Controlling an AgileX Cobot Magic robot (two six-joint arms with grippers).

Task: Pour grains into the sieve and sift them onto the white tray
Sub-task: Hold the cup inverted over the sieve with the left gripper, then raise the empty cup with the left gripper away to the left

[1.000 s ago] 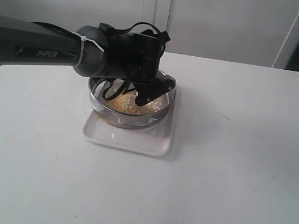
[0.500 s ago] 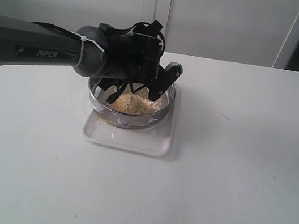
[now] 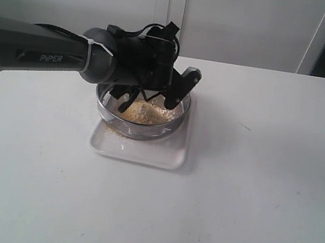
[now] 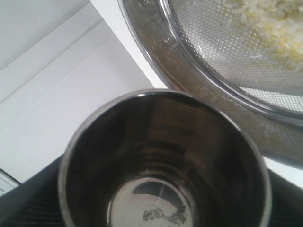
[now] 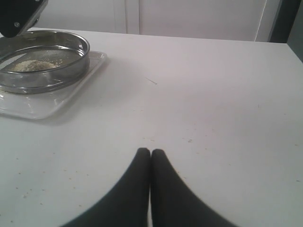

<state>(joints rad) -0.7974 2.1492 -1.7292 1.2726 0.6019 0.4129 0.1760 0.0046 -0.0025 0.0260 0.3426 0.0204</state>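
Observation:
The sieve (image 3: 148,133) sits on the white tray (image 3: 138,152) with a heap of yellow and off-white grains (image 3: 142,112) on its mesh. My left gripper (image 3: 152,95) hangs just over the sieve's far side, shut on a steel cup (image 4: 165,156). The cup's mouth faces the wrist camera. Inside it is nearly bare, with only a few specks on its bottom. Beside the cup, the left wrist view shows the sieve (image 4: 213,61) and grains (image 4: 270,23). My right gripper (image 5: 150,152) is shut on nothing, low over bare table to the right of the tray (image 5: 42,106).
The white table (image 3: 253,174) stretches out to the right of and in front of the tray. A white wall runs along the back. My left arm (image 3: 36,57) reaches in from the left above sieve height.
My left gripper has turned over the sieve, and its right finger has swung up from the rim. It shifted little in the last half second. The right gripper stayed still.

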